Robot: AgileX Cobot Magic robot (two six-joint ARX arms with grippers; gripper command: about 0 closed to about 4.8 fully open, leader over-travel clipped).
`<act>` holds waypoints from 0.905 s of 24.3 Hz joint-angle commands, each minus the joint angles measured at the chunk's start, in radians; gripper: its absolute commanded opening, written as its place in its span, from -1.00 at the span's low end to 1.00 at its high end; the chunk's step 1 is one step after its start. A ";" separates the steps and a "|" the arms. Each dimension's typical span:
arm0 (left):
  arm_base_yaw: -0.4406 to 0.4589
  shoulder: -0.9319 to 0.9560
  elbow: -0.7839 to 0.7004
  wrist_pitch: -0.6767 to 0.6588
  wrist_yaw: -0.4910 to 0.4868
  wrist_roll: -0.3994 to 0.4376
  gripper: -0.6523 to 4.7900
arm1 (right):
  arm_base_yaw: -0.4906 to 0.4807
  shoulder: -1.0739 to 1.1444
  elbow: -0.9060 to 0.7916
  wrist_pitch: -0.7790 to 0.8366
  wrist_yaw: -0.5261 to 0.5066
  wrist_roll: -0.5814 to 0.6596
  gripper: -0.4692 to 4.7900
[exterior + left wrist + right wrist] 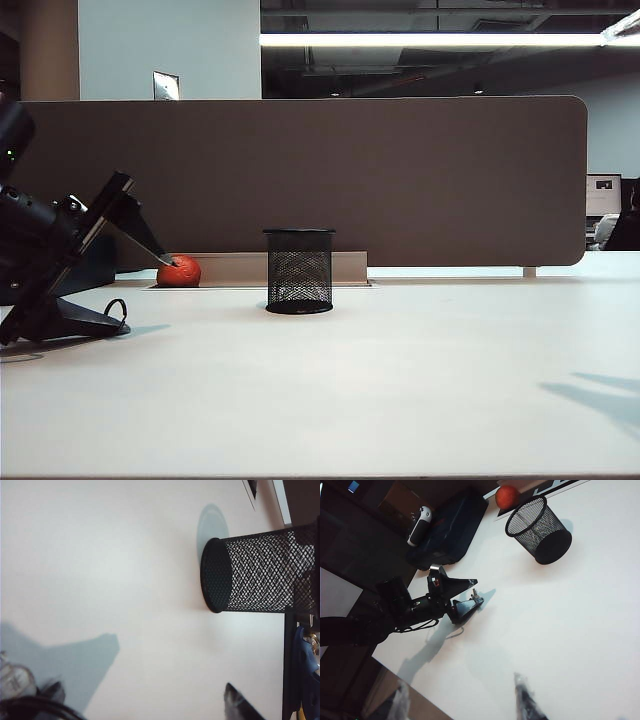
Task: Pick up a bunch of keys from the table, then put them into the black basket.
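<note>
The black basket [299, 272] [250, 575] [538, 527] stands upright on the white table [420, 380], mid-way back. My left gripper [148, 295] [140, 690] [479, 591] is open at the table's left side. One finger lies low at the surface and the other points down toward the ball. The bunch of keys shows as a thin black loop [118, 310] [451, 632] on the table beside the low finger. Its flat cluster blends with the dark finger. Nothing is gripped. My right gripper [460, 690] hangs open over the table, well away from keys and basket, outside the exterior view.
A red-orange ball [179, 271] [506, 496] lies by the brown partition [400, 180], left of the basket. A dark blue box [447, 530] with a white object [420, 517] on it sits behind the left arm. The table's edge runs near the right gripper.
</note>
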 commanded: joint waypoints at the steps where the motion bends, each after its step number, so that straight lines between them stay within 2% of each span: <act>1: -0.002 0.008 0.006 0.002 -0.007 0.005 0.75 | 0.002 -0.002 0.005 0.011 -0.023 0.003 0.22; 3: -0.002 0.009 0.012 0.001 -0.020 0.005 0.75 | 0.002 -0.002 0.005 0.003 -0.023 0.003 0.22; 7: -0.002 0.009 0.020 -0.029 -0.065 0.004 0.62 | 0.001 -0.002 0.005 0.002 -0.021 0.003 0.22; 13: -0.002 0.025 0.020 -0.081 -0.082 0.005 -0.15 | 0.001 -0.002 0.005 0.002 -0.020 0.003 0.22; 15: -0.002 0.027 0.020 -0.084 -0.082 0.005 -0.56 | 0.001 -0.002 0.005 0.002 -0.020 0.003 0.22; 20: -0.002 0.027 0.020 -0.084 -0.082 0.005 -0.60 | 0.001 -0.002 0.005 0.002 -0.020 0.003 0.22; 22: -0.002 0.027 0.020 -0.084 -0.080 0.005 -0.70 | 0.001 -0.002 0.005 0.002 -0.020 0.003 0.22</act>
